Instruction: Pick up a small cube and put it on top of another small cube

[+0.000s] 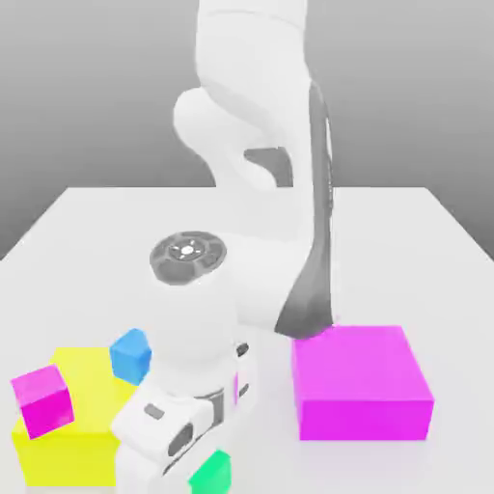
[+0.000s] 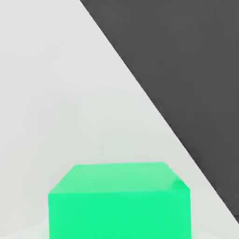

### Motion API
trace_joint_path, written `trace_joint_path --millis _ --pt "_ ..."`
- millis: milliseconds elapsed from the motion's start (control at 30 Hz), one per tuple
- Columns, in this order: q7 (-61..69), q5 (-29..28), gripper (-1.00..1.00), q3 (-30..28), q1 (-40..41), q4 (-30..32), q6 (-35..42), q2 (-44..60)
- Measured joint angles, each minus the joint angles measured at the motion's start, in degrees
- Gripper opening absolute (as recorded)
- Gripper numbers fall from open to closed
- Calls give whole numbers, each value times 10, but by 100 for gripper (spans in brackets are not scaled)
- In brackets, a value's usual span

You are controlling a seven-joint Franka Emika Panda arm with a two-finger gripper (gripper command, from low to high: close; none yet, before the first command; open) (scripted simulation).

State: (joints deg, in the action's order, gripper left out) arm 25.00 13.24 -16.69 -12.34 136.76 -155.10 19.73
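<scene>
- Yellow block [image 1: 82, 425] carries a magenta cube [image 1: 43, 400] and a blue cube [image 1: 130, 354].
- Arm [image 1: 260, 193] bends low; gripper [image 1: 198, 461] closed on green cube [image 1: 210, 473] at table's [image 1: 87, 222] near edge.
- Large magenta block [image 1: 362, 381] sits apart.

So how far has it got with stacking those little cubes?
Early days. No small cube sits on another yet: the blue cube and small magenta cube rest apart on the yellow block. In hand: the arm has lowered its end effector over the green cube, and it reads as shut, likely gripping it. Left: lifting the green cube and setting it on another small cube.
</scene>
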Motion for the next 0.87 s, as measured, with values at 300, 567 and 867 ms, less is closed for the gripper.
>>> trace_joint_path --millis 300,567,867 --pt "-29 -104 -100 -112 95 -48 199 -162" --pt "4 -69 100 -108 115 -34 146 -114" --pt "-26 -111 100 -113 113 -51 209 -168"
